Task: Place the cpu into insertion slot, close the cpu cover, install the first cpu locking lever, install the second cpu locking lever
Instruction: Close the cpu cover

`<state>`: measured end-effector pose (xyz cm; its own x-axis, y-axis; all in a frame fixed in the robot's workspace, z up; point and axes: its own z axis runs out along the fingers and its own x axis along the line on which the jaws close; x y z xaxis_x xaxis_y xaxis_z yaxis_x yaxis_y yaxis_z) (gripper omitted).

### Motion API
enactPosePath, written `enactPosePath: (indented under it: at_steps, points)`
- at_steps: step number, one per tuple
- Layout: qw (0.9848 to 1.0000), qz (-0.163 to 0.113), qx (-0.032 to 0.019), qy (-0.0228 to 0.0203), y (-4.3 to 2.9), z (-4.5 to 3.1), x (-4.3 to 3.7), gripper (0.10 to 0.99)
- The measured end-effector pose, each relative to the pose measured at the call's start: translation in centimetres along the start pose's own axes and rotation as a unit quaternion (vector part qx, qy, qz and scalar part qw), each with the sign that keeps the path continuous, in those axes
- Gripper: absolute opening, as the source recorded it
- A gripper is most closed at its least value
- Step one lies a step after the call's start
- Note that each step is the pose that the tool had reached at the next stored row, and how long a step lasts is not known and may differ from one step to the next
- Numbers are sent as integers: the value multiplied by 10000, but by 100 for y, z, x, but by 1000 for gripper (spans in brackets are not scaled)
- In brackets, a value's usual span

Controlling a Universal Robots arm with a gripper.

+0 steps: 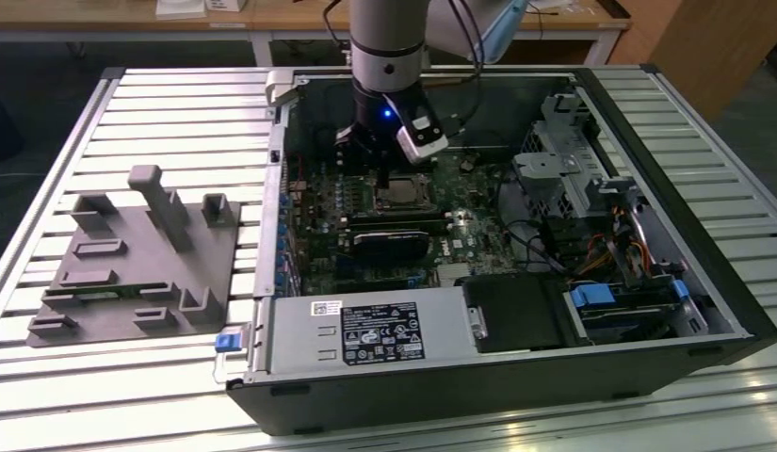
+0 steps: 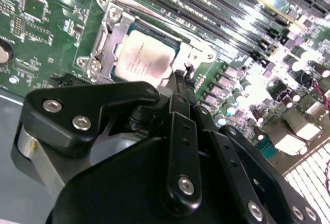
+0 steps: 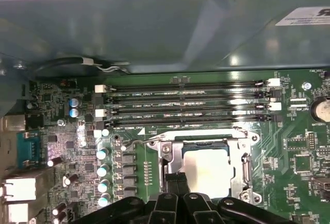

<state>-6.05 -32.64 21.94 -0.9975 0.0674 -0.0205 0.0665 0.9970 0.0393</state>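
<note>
Slatted table [image 1: 174, 113], computer case [image 1: 489, 400], grey fixture [image 1: 137, 278]

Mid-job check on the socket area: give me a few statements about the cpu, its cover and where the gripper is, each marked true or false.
1. The cpu sits in the socket on the motherboard. True.
2. The cpu cover stands raised off the chip. False: it lies flat, framing the cpu.
3. The gripper hangs over the fixture outside the case. False: it is inside the computer case, at the socket's edge; the grey fixture lies apart on the table.
4. Long memory slots run alongside the socket. True.
</note>
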Motion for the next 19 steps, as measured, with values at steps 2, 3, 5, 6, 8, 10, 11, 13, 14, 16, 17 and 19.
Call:
enactPosePath:
  at_steps: [2,3,5,6,8,10,11,13,14,16,17,19]
  points:
    - [10000,0,-1,0,2,1,-36,106]
    - [10000,0,-1,0,4,2,-56,106]
    - [10000,0,-1,0,6,3,-98,106]
    - [10000,0,-1,0,8,3,-122,106]
    - [10000,0,-1,-1,11,5,-169,106]
    - [10000,0,-1,-1,14,6,-213,106]
    - [10000,0,0,0,15,6,-236,106]
    - [10000,0,-1,0,17,7,-264,106]
    - [10000,0,-1,-1,17,7,-267,106]
    - [10000,0,2,0,18,3,-268,106]
    - [10000,0,2,0,18,-6,-268,106]
    - [10000,0,1,-1,20,-36,-269,106]
